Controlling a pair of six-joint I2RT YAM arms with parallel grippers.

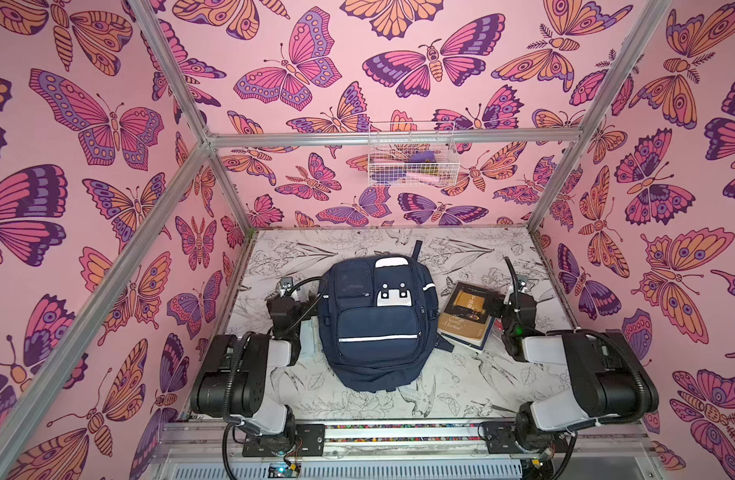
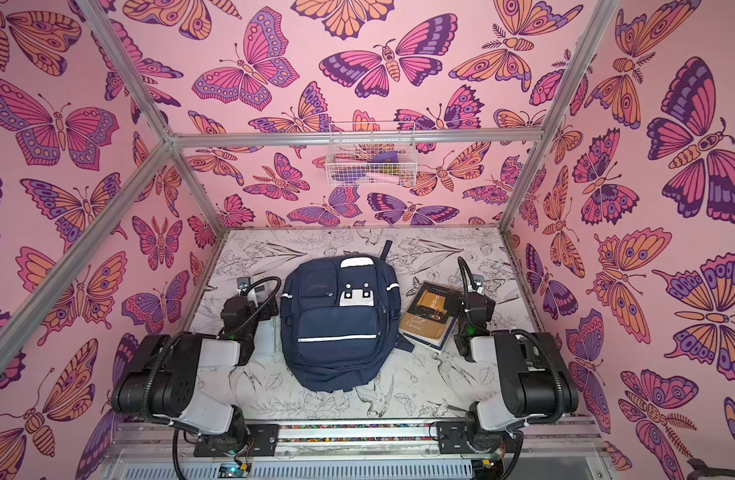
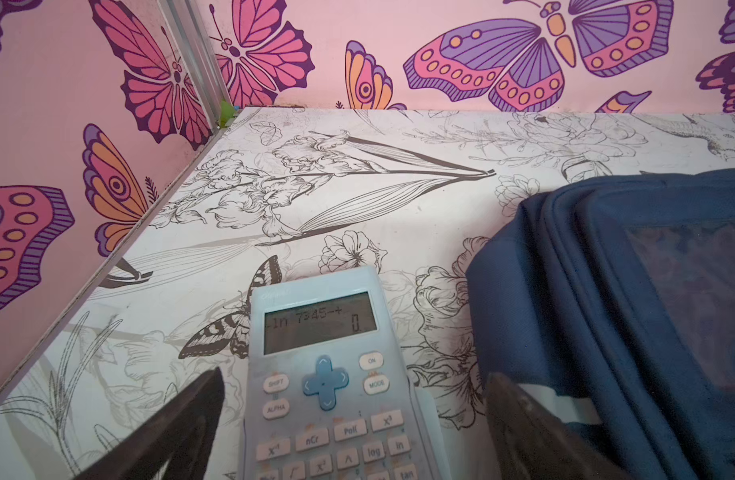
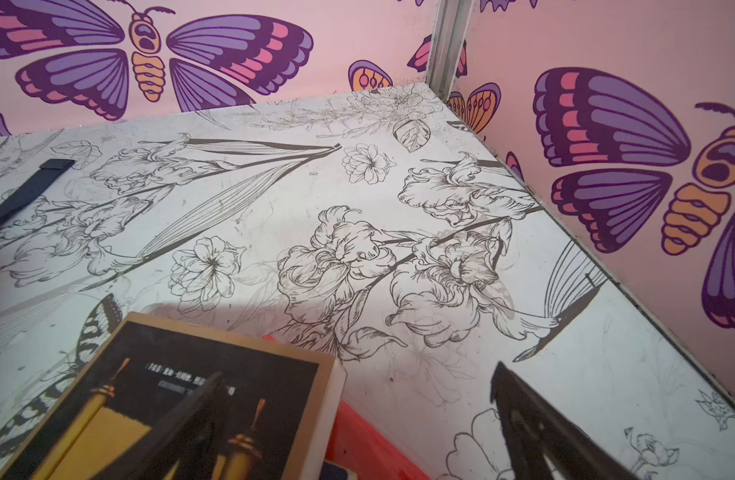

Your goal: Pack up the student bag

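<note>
1. While an arm stands at each side, the student bag [image 1: 376,324] lies flat on the counter [image 1: 440,386], pockets up, at the centre of both top views.
2. The left pincer [image 3: 353,378] is spread wide over a pale blue calculator [image 3: 320,324], gripping nothing.
3. The right pincer [image 4: 359,372] gapes empty over stacked books [image 1: 467,316], right of the bag.

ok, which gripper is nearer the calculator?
Left. The left gripper hangs open directly over the calculator, beside the bag; the right gripper is on the bag's far side, open over the books.
</note>
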